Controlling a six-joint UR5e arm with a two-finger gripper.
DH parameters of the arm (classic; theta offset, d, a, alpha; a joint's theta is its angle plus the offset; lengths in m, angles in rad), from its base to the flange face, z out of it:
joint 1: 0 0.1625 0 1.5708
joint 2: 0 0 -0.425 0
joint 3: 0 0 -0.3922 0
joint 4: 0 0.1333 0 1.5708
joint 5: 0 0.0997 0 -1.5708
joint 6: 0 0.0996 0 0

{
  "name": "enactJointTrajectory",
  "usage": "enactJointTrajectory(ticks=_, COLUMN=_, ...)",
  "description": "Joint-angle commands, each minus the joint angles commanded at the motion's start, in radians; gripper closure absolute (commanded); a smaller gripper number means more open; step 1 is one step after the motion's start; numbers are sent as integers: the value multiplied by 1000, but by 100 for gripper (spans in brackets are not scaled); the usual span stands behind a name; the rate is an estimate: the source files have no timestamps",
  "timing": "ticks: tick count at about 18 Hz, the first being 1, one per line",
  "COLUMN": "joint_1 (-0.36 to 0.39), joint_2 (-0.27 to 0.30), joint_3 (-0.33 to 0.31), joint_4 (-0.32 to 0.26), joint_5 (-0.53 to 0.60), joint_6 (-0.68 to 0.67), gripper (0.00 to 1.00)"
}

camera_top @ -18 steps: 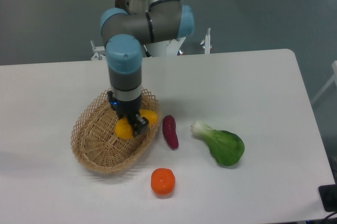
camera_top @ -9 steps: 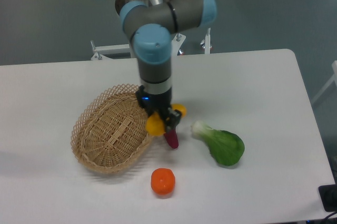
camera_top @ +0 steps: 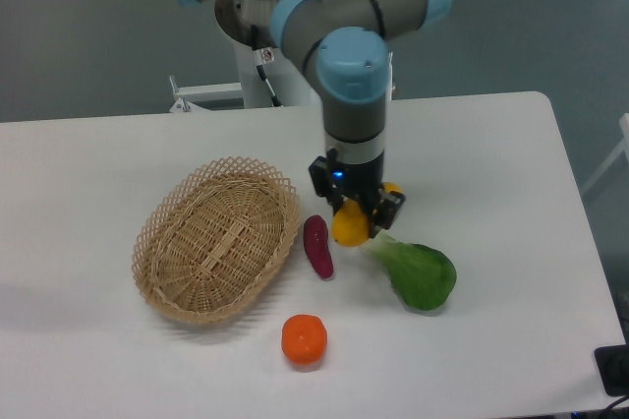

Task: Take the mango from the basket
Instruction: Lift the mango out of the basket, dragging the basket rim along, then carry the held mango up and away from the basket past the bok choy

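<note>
**Claw carries the mango clear of the basket**

The claw [camera_top: 357, 214], a black two-finger gripper at the end of a grey and pale blue robot arm [camera_top: 352, 94], points straight down and is clenched across the middle of the mango [camera_top: 351, 225], a smooth, elongated yellow-orange fruit. One end of the fruit shows at about 7 o'clock below the fingers, the other peeks out at about 2 o'clock. Gripping across the narrow middle likely keeps the long fruit balanced. It appears to hang above the white counter [camera_top: 491, 163], though its height cannot be judged from this one view.

The oval, shallow, light tan wicker basket [camera_top: 217, 238] with its scalloped open-weave rim sits well apart from the mango, at 9 o'clock from the claw, and holds nothing. Judged from this, the pick-up is done and the fruit is out of the basket.

Other things crowd the spot beneath the claw. A small, dark purple sweet potato [camera_top: 316, 245] lies between basket and mango, just beside the fruit at 8 o'clock. A green leafy bok choy [camera_top: 419, 272] with a pale stalk lies at 5 o'clock, its stalk end reaching right under the mango. A round orange tangerine-like fruit [camera_top: 304, 338] rests nearer the front edge, at 7 o'clock. Lowering straight down would likely meet the bok choy stalk.
</note>
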Motion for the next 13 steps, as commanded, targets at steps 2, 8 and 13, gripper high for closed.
enactJointTrajectory(ticks=2, joint_1=14, joint_2=-5, joint_3=6, joint_4=0, joint_5=9, joint_6=3, gripper=57)
enactJointTrajectory(ticks=8, joint_1=38, joint_2=-15, joint_3=34, joint_4=-2, joint_5=15, joint_6=35, gripper=57)
enactJointTrajectory(ticks=13, joint_1=84, joint_2=-17, joint_3=44, joint_4=-3, joint_5=17, joint_6=89, gripper=57)
